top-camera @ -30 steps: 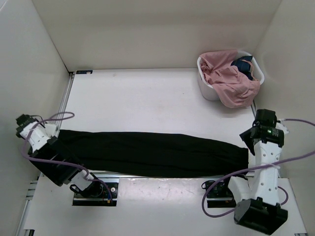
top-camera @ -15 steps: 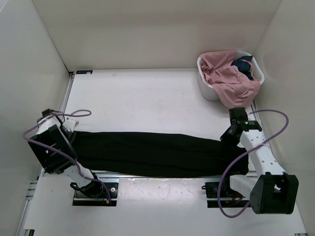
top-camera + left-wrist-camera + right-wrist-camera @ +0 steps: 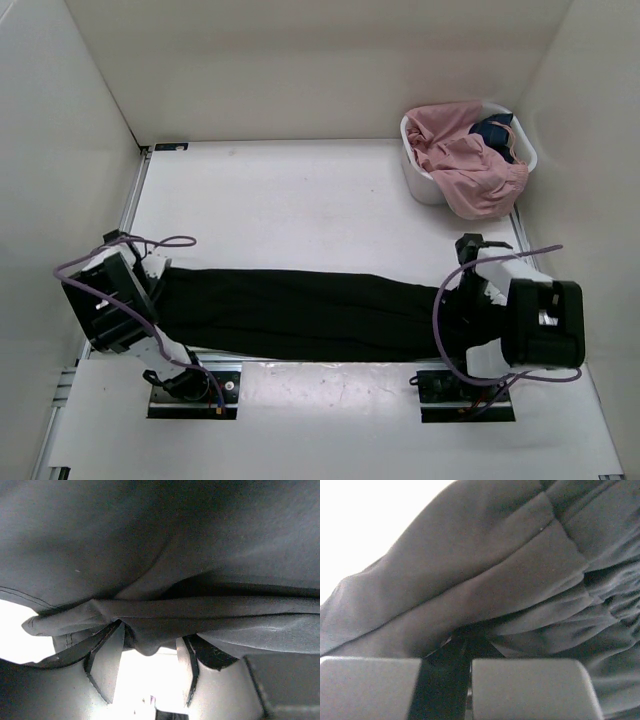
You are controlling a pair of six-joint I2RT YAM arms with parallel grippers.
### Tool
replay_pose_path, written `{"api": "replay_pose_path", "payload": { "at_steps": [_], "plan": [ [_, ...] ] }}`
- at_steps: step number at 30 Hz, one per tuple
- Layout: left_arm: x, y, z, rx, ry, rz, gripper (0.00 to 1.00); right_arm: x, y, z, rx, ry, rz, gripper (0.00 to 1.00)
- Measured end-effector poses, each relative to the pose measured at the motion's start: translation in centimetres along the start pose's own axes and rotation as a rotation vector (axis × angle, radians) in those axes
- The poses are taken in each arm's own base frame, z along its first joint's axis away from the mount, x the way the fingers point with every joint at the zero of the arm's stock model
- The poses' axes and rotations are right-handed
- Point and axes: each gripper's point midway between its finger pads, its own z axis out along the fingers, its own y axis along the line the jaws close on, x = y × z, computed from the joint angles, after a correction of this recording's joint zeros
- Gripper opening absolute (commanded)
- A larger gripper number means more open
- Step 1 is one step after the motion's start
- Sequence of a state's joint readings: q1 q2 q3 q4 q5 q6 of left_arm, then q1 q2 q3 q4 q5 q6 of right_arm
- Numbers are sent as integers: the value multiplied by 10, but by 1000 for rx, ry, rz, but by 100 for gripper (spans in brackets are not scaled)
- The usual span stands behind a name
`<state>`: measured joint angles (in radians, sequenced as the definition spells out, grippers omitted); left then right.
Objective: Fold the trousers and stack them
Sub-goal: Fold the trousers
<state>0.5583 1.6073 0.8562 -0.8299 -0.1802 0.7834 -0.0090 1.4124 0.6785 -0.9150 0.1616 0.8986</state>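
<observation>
Black trousers [image 3: 300, 312]: long creased band, bunched ends.

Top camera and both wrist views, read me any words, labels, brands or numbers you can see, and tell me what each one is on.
No readable text in any view.
Dark tag at the far left corner of the table: too small to read.
Black trousers, pink clothes, white basket: no markings visible.

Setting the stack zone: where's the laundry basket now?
Top view: the white basket sits in the far right corner of the table, pink clothes spilling over it, apart from the black trousers.
</observation>
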Motion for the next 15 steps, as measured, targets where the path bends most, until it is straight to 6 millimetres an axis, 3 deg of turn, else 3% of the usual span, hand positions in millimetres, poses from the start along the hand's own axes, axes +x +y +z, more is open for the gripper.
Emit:
{"api": "replay_pose_path", "payload": {
  "at_steps": [5, 9, 12, 15],
  "plan": [
    [-52, 7, -18, -24, -121, 25, 58, -42, 16, -5, 55, -39, 68, 0],
    [-97, 24, -56, -3, -246, 18, 60, -98, 52, -15, -11, -160, 120, 0],
    [-113, 25, -85, 50, -312, 29, 62, -124, 72, -19, -77, -228, 139, 0],
    [-109, 14, -100, 115, -320, 47, 65, -127, 75, -19, -92, -242, 120, 0]
  ]
}}
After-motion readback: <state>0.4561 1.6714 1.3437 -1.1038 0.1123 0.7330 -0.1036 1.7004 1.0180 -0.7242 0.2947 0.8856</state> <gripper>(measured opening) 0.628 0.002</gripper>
